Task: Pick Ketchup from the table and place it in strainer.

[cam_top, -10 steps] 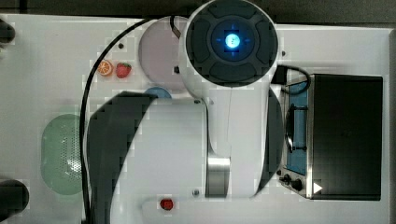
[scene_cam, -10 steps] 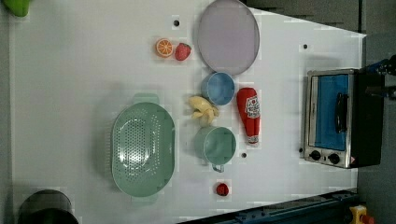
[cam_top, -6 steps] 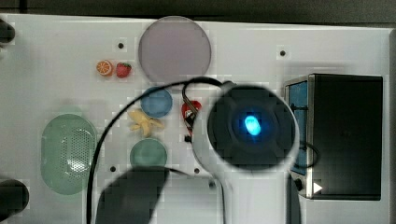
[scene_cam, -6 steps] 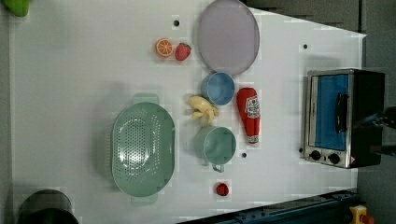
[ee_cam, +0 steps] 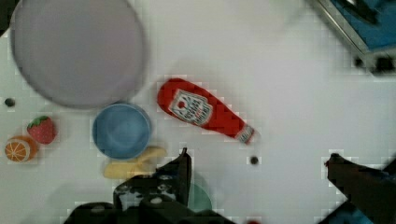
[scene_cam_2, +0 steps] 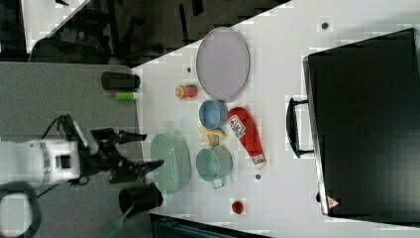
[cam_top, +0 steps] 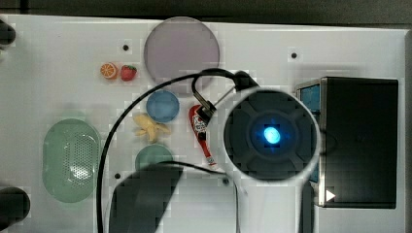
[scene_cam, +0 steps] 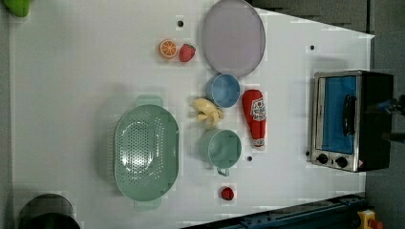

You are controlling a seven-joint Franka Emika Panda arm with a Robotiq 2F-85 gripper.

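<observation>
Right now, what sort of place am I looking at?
Probably a robot test bench dressed as a play kitchen: a white table holding a small silver toaster oven, a mint-green perforated plastic strainer and a red toy ketchup bottle.

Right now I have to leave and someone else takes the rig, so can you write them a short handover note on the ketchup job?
Hand: open and empty, above the table; in the wrist view both fingers frame the space near the ketchup's cap end.
Ketchup: lying flat on the table, between the blue cup and the toaster oven in the left view, touching nothing.
Strainer: empty, on the far side of the banana and green cup from the ketchup.
Done: nothing picked up yet.
Left: lower onto the ketchup, grasp, lift, carry over the cups, release in the strainer.
</observation>
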